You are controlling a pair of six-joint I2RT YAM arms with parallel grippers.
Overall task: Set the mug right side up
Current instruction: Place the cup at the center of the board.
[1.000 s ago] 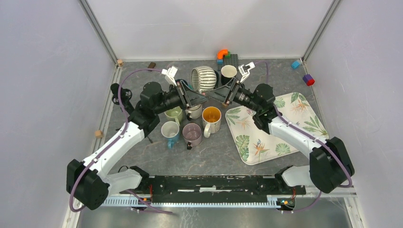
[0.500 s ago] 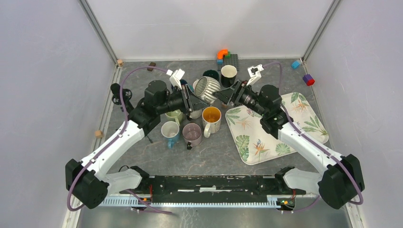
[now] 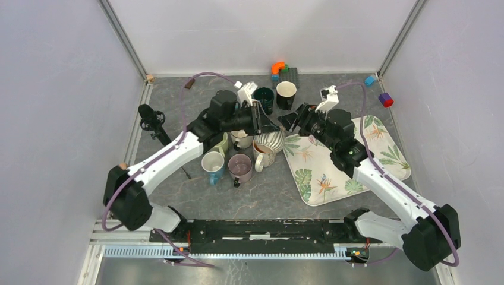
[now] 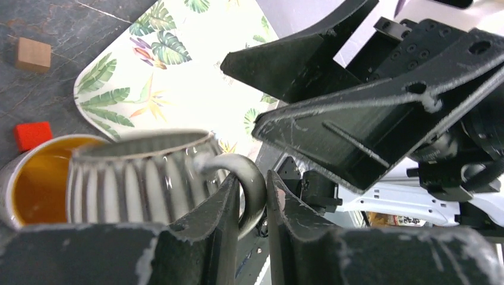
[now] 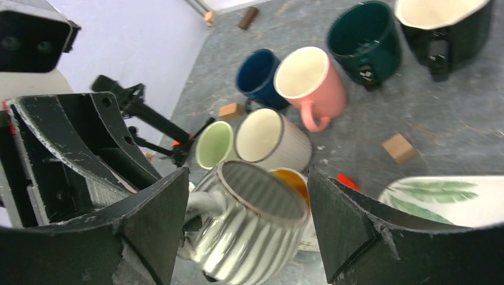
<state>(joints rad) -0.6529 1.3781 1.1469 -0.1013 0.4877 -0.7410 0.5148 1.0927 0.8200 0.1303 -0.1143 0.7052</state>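
The grey-and-white striped mug [image 3: 272, 141] hangs tilted above the yellow-lined mug [image 3: 263, 152], its mouth turned up toward the right wrist camera. My left gripper [image 3: 265, 126] is shut on the mug's handle [image 4: 248, 178], one finger on each side of the loop. My right gripper [image 3: 291, 120] is open. In the right wrist view its jaws stand on either side of the striped mug [image 5: 249, 231], with gaps between them and the mug.
Several mugs crowd below: light green [image 5: 214, 142], ribbed white [image 5: 276, 139], pink [image 5: 312, 77], navy [image 5: 258, 71], dark green [image 5: 362, 38], black [image 5: 443, 21], blue [image 3: 213, 163] and mauve [image 3: 240, 166]. A leaf-print tray [image 3: 368, 148] lies to the right. Small blocks [image 5: 398, 148] lie around.
The left arm has swung right and toward the near side, carrying the striped mug from the back to above the yellow mug. The mug's mouth has turned upward. The right gripper has opened and drawn back.
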